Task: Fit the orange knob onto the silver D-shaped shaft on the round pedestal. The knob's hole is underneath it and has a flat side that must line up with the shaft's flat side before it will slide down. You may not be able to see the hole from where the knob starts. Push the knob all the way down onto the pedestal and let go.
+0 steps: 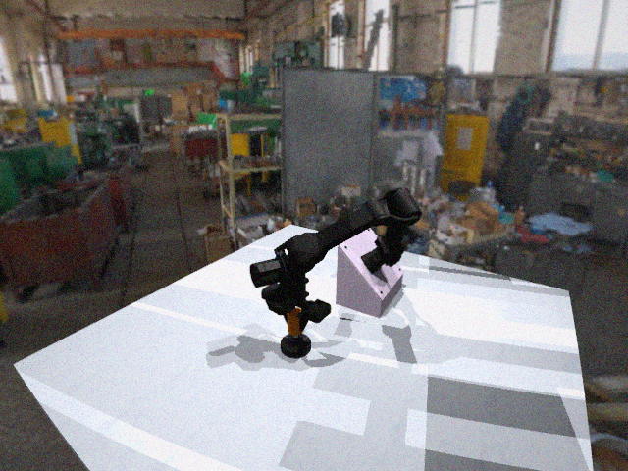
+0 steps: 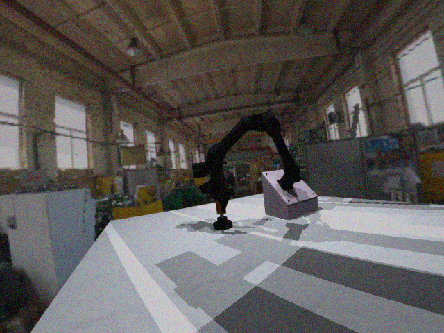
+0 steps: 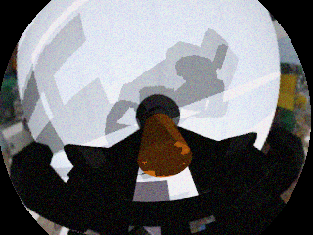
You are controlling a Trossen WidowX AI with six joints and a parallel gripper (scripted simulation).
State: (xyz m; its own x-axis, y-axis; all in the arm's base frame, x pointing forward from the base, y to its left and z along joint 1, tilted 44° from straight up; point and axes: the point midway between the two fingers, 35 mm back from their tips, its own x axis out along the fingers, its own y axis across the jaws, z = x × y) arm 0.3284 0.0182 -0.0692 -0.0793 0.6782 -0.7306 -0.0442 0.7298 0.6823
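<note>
The orange knob (image 1: 293,323) (image 2: 218,209) (image 3: 163,149) is a tapered piece, held upright over the pedestal. My gripper (image 1: 294,315) (image 2: 221,205) (image 3: 159,131) points down and is shut on the knob. The dark round pedestal (image 1: 295,347) (image 2: 223,224) (image 3: 156,104) stands on the table directly below. In the exterior view a short bit of the silver shaft (image 2: 222,216) shows between the knob's lower end and the pedestal, so the knob is not against the pedestal. The knob's hole and both flat sides are hidden, and how they line up cannot be seen.
A pale pink wedge-shaped block (image 1: 354,288) (image 2: 276,204) with a sloped face stands behind and to the right of the pedestal; the arm's base sits at its sloped face. The white table (image 1: 202,405) (image 2: 143,250) carries grey shadows.
</note>
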